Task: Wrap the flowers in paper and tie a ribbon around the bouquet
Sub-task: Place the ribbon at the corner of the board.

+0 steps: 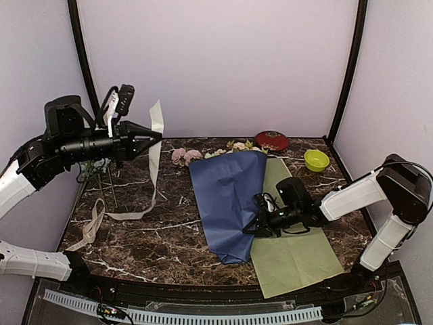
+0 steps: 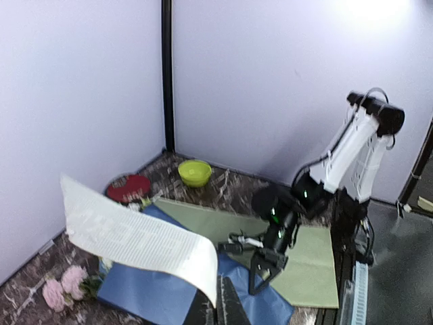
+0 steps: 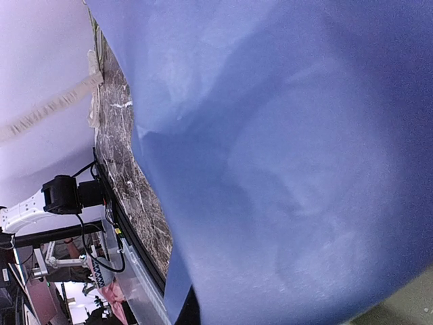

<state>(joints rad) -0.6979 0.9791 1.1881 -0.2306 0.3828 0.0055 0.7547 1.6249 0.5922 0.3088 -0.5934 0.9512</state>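
From above, the left gripper (image 1: 154, 135) is clamped on the ribbon (image 1: 155, 162), held high over the table's (image 1: 149, 250) left side; the band hangs down and trails toward the near left corner. The paper (image 1: 226, 196) lies mid-table over the flowers (image 1: 184, 156), whose blooms show at the far edge, and it overlaps a yellow-green sheet (image 1: 294, 261). The right gripper (image 1: 259, 223) is closed at the paper's right edge; whether it pinches a fold is unclear. A red dish (image 1: 272, 140) sits at the far edge, contents unreadable, and a green bowl (image 1: 316, 160) near the far right corner shows only a plain green inside. The left wrist view shows the ribbon (image 2: 135, 240) rising from the shut left gripper (image 2: 216, 299), with the bowl (image 2: 194, 172), dish (image 2: 128, 187), paper (image 2: 149, 291) and right gripper (image 2: 260, 274) beyond. The right wrist view is filled by the paper (image 3: 284, 169), with the table's near edge (image 3: 128, 176) and the ribbon (image 3: 47, 112) at the side.
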